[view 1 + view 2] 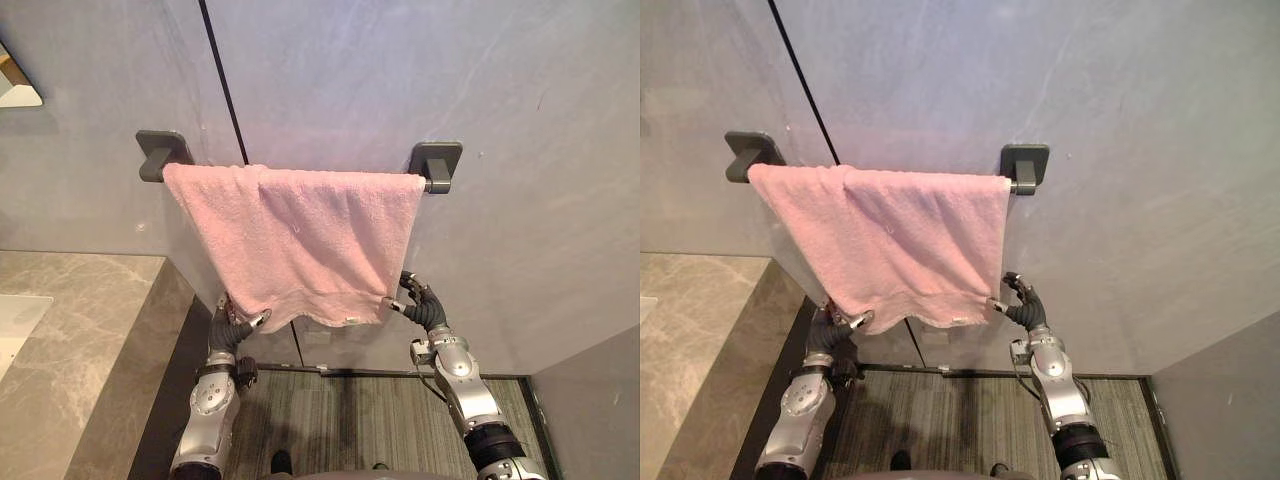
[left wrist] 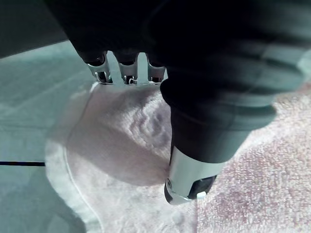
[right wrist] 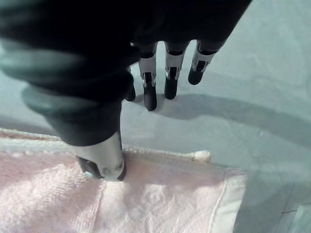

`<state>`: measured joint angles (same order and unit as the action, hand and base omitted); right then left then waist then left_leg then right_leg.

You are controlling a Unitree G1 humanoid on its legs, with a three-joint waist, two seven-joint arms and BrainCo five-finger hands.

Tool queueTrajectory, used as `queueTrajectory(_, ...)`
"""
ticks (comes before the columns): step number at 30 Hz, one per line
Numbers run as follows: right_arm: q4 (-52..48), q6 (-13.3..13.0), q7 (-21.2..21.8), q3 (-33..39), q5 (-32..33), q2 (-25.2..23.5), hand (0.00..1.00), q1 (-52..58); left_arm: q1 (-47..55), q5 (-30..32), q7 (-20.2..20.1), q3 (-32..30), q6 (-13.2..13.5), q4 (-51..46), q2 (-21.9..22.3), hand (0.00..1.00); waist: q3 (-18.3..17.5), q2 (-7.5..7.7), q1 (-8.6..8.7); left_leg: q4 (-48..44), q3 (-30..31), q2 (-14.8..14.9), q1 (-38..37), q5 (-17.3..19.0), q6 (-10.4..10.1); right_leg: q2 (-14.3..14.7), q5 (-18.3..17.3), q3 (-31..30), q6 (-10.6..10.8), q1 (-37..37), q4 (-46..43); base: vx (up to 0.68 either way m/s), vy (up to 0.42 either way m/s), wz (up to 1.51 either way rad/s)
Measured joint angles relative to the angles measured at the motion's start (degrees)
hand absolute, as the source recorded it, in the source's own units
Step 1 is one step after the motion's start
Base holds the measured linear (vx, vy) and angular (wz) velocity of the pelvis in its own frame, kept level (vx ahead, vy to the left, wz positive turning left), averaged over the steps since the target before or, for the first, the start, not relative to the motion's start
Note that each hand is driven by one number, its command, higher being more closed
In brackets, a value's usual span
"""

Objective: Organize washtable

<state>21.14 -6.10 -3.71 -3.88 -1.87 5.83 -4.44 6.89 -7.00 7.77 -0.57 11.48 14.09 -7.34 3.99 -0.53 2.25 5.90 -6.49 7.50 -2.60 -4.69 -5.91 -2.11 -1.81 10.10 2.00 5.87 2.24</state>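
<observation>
Towel (image 1: 300,240), pink: draped over wall bar (image 1: 434,184), long axis along it, lower hem hanging level with both hands. Left hand (image 1: 232,328) touches the left corner. Right hand (image 1: 420,305) has fingers relaxed, thumb touching the right corner.

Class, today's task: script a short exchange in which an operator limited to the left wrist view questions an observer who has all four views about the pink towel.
Operator: I see my left hand touching a corner of the pink towel. What does it hang from?
Observer: A dark rail between two wall brackets. The towel drapes across nearly all of it.
Operator: Where is the right hand?
Observer: The right hand is at the towel's lower right corner. Its thumb rests on the cloth, and its fingers are off it, over the wall.
</observation>
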Motion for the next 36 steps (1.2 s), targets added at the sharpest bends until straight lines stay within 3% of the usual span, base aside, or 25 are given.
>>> queueTrajectory(8, -2.0, 0.1, 0.0, 2.2, -1.5, -0.9, 0.0, 4.3, 3.2, 0.6, 0.0, -1.3, 0.0, -0.4, 0.1, 0.0, 0.1, -0.17, -0.04, -0.3, 0.1, 0.0, -0.1, 0.0, 0.0, 0.0, 0.0, 0.1, 0.0, 0.1, -0.1, 0.0, 0.0, 0.0)
queueTrajectory(17, -12.8, 0.3, -2.0, 14.0, -1.5, -0.9, 0.0, 11.2, 5.1, -0.2, 3.0, -14.4, 0.1, -9.3, 2.3, 0.0, 0.2, -0.78, -0.04, -0.4, 0.1, 0.0, -0.3, 0.0, 0.0, 0.0, 0.0, 0.0, 0.0, 0.2, -0.2, 0.0, 0.0, 0.0)
queueTrajectory(27, -30.8, 0.1, -5.2, 24.0, -1.0, -0.7, 0.0, 13.0, 6.2, -0.4, 5.1, -22.5, 0.3, -21.2, 2.8, 0.0, 0.0, -1.15, 0.05, -0.4, -0.4, 0.0, -1.8, 0.3, 0.0, -0.1, -0.3, -0.6, 0.1, 0.9, -0.3, -0.02, 0.001, -0.03)
queueTrajectory(32, -40.2, -2.2, -5.0, 24.6, 4.4, 1.1, 0.0, 11.1, 6.1, -2.7, 5.0, -22.4, 1.8, -32.3, 2.6, 0.0, 0.0, -1.21, 0.23, -0.4, -0.7, 0.0, -1.8, 0.4, 0.1, -0.1, -0.3, -0.8, 0.1, 0.9, -0.3, 0.0, 0.0, -0.01)
queueTrajectory(36, -49.2, -7.2, -2.8, 19.3, 12.0, 6.3, 0.0, 5.1, 5.0, -4.8, 4.5, -18.0, 5.2, -44.7, -0.9, 0.0, -0.2, -1.53, 0.23, -0.4, -1.0, 0.0, -2.1, 0.5, 0.1, -0.1, -0.3, -1.1, 0.1, 0.9, -0.6, 0.0, 0.0, -0.02)
